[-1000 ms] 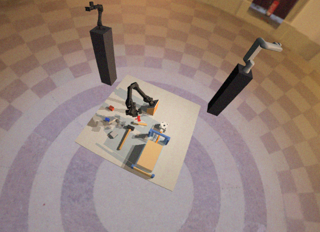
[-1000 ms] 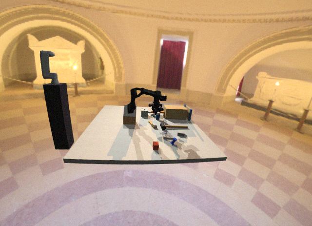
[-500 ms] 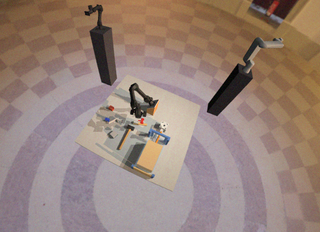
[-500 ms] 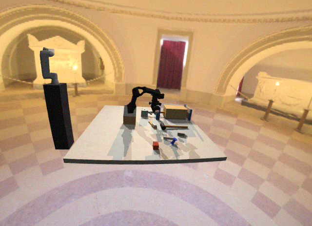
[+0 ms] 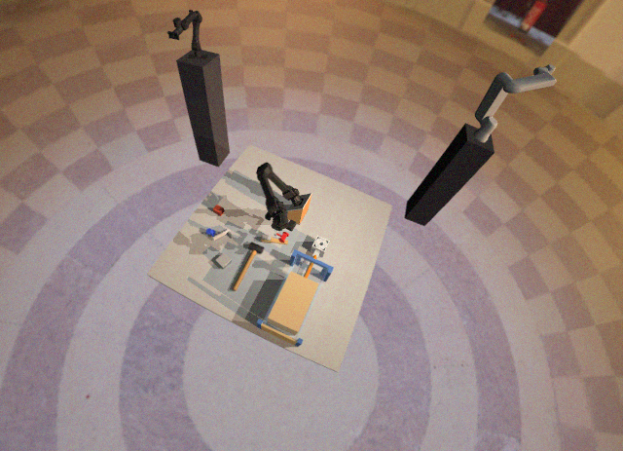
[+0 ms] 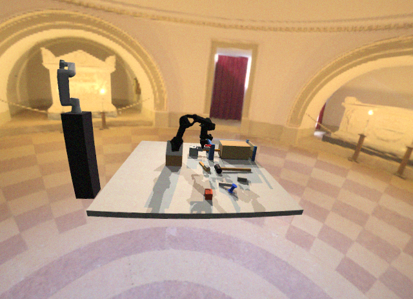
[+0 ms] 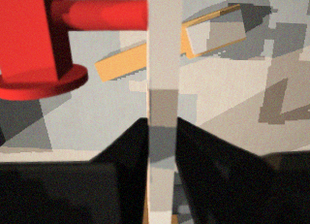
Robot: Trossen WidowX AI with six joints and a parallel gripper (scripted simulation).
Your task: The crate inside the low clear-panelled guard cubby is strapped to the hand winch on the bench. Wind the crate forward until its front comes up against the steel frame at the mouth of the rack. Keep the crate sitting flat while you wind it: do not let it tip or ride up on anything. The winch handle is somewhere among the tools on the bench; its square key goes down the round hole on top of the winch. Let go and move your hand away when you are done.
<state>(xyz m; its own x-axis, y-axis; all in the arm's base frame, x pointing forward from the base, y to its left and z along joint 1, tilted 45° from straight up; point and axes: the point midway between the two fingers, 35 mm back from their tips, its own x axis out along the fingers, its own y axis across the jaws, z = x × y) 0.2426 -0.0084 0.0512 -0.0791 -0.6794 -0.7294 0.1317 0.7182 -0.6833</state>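
My gripper (image 5: 287,228) (image 6: 204,145) (image 7: 159,125) is shut on the pale flat bar (image 7: 164,54) of a handle-like tool. Its red part (image 5: 283,236) (image 6: 208,145) (image 7: 26,40) has a shaft and a flanged block, left of the bar in the wrist view. The tool is above the bench, short of the winch. The winch (image 5: 320,244) (image 6: 193,151) is a pale block with a dark round hole on top. An orange strap (image 5: 310,269) runs from it through the blue frame (image 5: 325,271) (image 6: 211,152) toward the tan crate (image 5: 294,303) (image 6: 234,150). The crate looks flat, a gap behind the frame. Clear panels are hard to make out.
An orange-handled tool (image 6: 204,166) (image 7: 121,61) lies below the gripper. A mallet (image 5: 244,270) (image 6: 235,169), a blue-ended tool (image 5: 210,232) (image 6: 231,185), a red block (image 5: 218,210) (image 6: 208,194) and a grey block (image 5: 221,260) (image 6: 242,179) lie on the bench (image 5: 351,305) (image 6: 120,189).
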